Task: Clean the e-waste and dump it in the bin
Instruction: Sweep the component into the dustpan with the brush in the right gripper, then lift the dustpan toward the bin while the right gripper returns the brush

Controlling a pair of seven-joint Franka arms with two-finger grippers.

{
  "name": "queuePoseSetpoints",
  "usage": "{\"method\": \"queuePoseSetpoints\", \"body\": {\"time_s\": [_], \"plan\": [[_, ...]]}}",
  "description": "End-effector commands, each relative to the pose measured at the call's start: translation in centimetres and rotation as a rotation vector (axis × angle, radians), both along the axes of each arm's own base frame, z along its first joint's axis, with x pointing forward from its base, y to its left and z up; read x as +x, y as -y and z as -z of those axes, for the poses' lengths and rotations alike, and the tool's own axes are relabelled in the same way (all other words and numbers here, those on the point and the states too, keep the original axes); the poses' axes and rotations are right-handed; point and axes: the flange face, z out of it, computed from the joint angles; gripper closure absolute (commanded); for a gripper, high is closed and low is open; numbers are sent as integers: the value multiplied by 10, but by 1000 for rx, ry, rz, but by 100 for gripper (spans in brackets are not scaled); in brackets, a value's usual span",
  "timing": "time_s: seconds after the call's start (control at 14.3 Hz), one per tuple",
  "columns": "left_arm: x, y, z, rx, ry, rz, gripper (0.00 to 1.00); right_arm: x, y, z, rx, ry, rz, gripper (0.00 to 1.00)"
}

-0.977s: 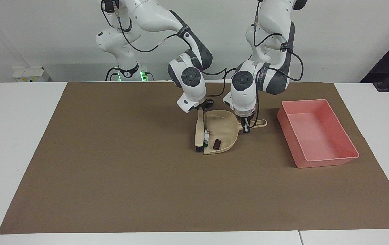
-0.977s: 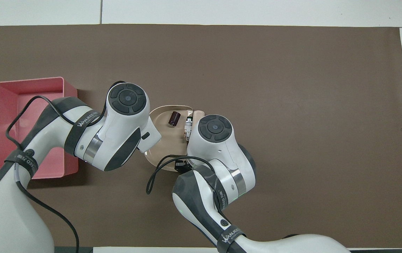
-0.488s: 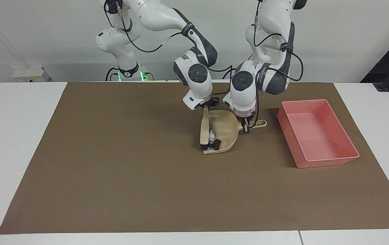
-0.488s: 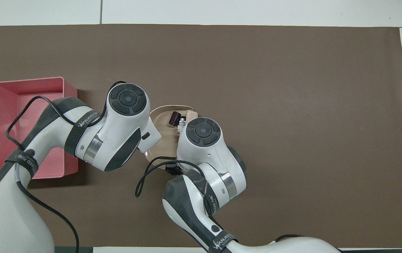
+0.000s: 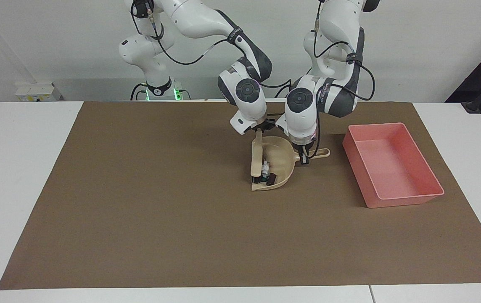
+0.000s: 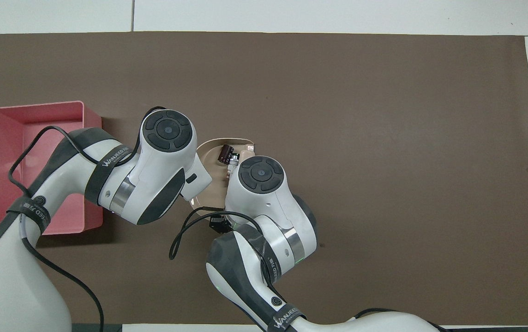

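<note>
The beige dustpan (image 5: 281,162) lies on the brown mat; it also shows in the overhead view (image 6: 208,159). My left gripper (image 5: 305,158) is shut on its handle. My right gripper (image 5: 259,129) is shut on a beige brush (image 5: 257,160), which stands inside the pan's open side. The white e-waste part (image 5: 265,170) and the dark block (image 5: 271,180) lie together in the pan against the brush; both show from above, the white part (image 6: 232,161) and the dark block (image 6: 225,153). The pink bin (image 5: 392,164) stands beside the pan toward the left arm's end, apart from it.
The brown mat (image 5: 139,210) covers most of the white table. Part of the bin (image 6: 10,133) shows under the left arm from above. Both arms crowd over the dustpan.
My right gripper has swept the brush toward the left arm's end, into the pan. The white part was pushed up against the dark block. The left arm and dustpan have stayed put.
</note>
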Motion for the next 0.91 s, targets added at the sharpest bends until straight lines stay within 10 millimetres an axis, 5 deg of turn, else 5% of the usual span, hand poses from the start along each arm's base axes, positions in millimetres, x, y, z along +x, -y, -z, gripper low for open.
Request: {"method": "queuePoseSetpoints", "body": {"time_s": [0.0,0.35,0.56,0.84], "plan": [[-4,1,1,0,11,28,100,5,5,-5,-26,1,-23,100],[5,-15,1,-40,-12,43,100,18,63,-52,-79,-4,-131,100],[13,-30,-11,-80,-8,38,100,21,130,-82,-103,3,-177,100],[21,-56,-41,-156,6,25,100,26,242,-93,-134,1,-198,100]]}}
